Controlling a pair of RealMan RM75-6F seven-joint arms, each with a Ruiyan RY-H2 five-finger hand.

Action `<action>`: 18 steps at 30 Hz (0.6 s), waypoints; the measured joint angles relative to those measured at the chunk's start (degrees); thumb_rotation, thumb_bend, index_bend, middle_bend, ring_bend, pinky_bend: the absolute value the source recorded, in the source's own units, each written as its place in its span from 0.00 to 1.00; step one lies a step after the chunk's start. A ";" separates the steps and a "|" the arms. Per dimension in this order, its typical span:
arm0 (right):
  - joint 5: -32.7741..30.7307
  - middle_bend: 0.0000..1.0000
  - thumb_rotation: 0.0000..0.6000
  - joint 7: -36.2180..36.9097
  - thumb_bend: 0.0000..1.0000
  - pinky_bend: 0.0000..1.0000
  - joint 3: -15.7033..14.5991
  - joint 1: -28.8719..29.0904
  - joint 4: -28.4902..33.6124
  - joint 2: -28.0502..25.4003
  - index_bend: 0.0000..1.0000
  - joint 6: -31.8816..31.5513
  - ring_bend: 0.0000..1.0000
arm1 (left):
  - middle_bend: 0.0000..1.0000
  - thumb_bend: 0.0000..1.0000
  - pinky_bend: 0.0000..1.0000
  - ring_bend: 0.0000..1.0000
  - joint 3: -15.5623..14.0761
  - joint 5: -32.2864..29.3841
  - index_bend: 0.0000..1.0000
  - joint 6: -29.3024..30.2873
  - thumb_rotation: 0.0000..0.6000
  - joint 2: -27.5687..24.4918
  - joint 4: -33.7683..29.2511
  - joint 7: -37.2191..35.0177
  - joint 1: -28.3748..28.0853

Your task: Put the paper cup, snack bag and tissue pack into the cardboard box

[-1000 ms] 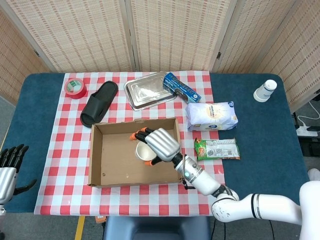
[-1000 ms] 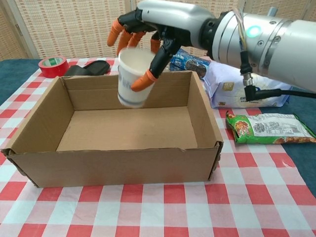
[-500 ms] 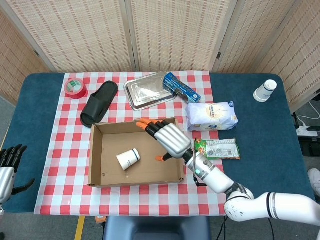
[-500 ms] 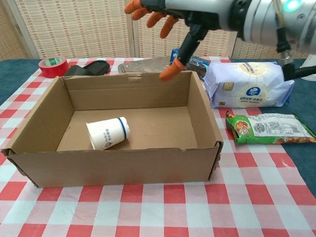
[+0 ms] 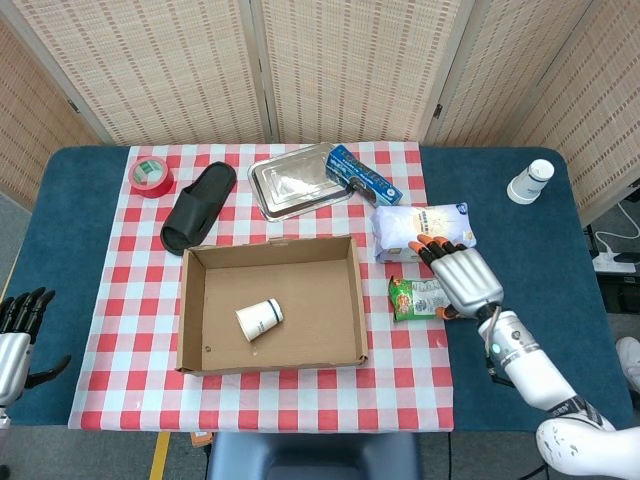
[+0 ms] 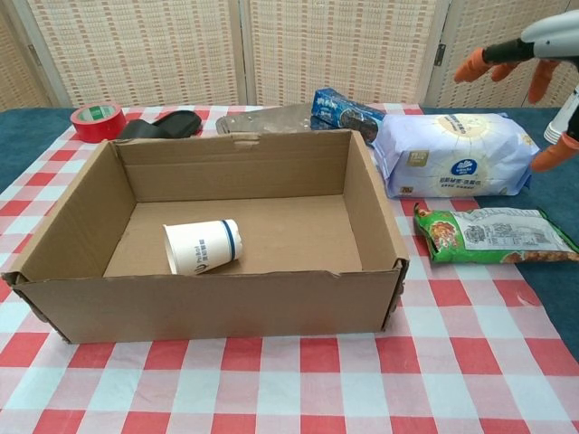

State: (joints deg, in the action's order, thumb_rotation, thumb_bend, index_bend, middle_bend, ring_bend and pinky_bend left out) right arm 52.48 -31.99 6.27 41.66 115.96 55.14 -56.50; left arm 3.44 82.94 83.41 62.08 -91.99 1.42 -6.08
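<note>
Cup drop done: paper cup (image 5: 260, 319) now on its side inside the cardboard box (image 5: 197, 352), barely shifted since half a second ago. Right hand (image 5: 463, 279) has pulled out of the box and now hovers over the snack bag (image 5: 418, 297), fingers spread, empty. Tissue pack (image 5: 422, 231) just behind it, untouched. Left hand (image 5: 17, 327) at table's edge, fingers apart, unchanged.

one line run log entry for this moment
paper cup: on side in cardboard box | snack bag, tissue pack: outside | right robot hand: open above snack bag
</note>
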 measured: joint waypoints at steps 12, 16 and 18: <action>18.37 0.23 1.00 22.22 0.00 0.40 -4.69 -7.23 -20.08 8.54 0.27 1.03 0.21 | 0.00 0.21 0.00 0.00 -0.06 0.67 0.00 1.01 1.00 -0.25 -0.09 -0.97 0.43; 19.97 0.23 1.00 25.33 0.00 0.34 -5.80 -7.84 -24.69 11.28 0.23 4.01 0.19 | 0.00 0.21 0.00 0.00 -0.01 0.67 0.00 1.06 1.00 -0.31 0.07 -1.43 0.47; 20.16 0.23 1.00 25.72 0.00 0.25 -6.20 -7.90 -25.92 11.98 0.20 5.25 0.14 | 0.00 0.21 0.00 0.00 -0.02 0.69 0.00 1.00 1.00 -0.35 0.15 -1.58 0.46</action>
State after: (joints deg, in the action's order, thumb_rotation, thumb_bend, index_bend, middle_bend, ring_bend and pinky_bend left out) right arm 72.64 -6.27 0.07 33.76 90.04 67.12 -51.25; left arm 3.41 83.63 84.41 61.73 -91.84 -0.16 -5.61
